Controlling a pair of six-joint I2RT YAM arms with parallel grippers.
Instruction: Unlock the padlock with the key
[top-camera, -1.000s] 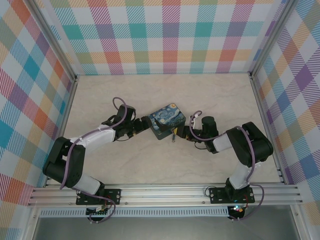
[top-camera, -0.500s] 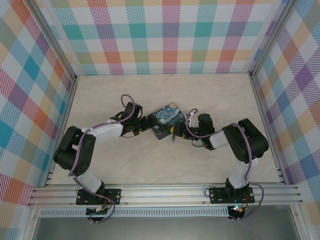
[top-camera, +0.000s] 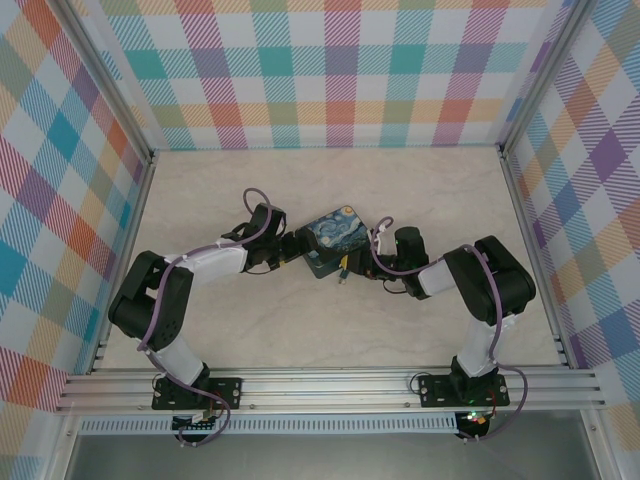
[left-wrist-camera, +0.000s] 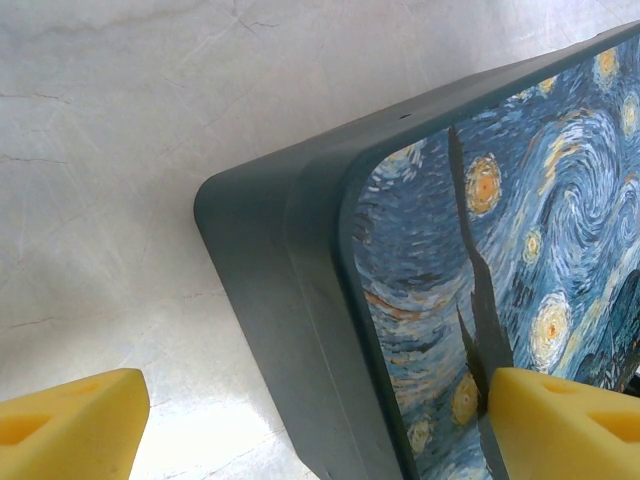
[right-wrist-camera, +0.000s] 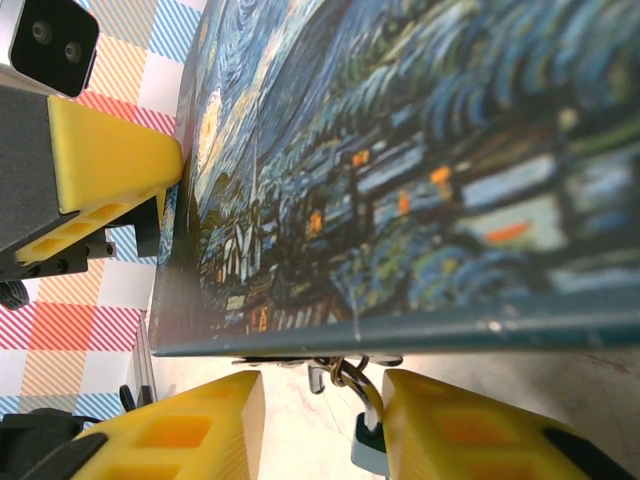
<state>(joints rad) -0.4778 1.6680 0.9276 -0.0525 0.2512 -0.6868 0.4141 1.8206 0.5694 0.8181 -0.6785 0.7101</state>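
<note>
Small padlock, thin silvery shackle on a teal block body (right-wrist-camera: 364, 446): it hangs from a metal hasp at the lower edge of the dark-blue starry-night painted box (right-wrist-camera: 420, 150). In the top view the padlock (top-camera: 343, 270) sits at the box's near edge, on the side facing the arm bases, about mid-table.

Right gripper (right-wrist-camera: 325, 420): its jaws are partly apart, with a plain gap between the yellow fingers (right-wrist-camera: 190, 425). The shackle and hasp ring stand in that gap. The padlock body lies just beside the right-hand finger, and the other finger is apart from it. No grip on the lock is evident. From above, the right gripper (top-camera: 360, 263) is close against the box's right near corner.

Left gripper (left-wrist-camera: 310, 425): its jaws are wide apart, straddling a rounded corner of the box (left-wrist-camera: 300, 300). One yellow finger (left-wrist-camera: 565, 420) lies over the painted lid at its edge. The other is out over the table, well apart from the dark side wall. It has hold of nothing. From above, the left gripper (top-camera: 290, 248) meets the box's left side.

Pale marble-look table (top-camera: 450, 190): the box (top-camera: 335, 238) stands well apart from the checked walls (top-camera: 340, 80) on every side, and broad stretches of surface lie behind it and to both sides. Toward the aluminium rail (top-camera: 330, 385), the two arms flank a strip of open surface.
</note>
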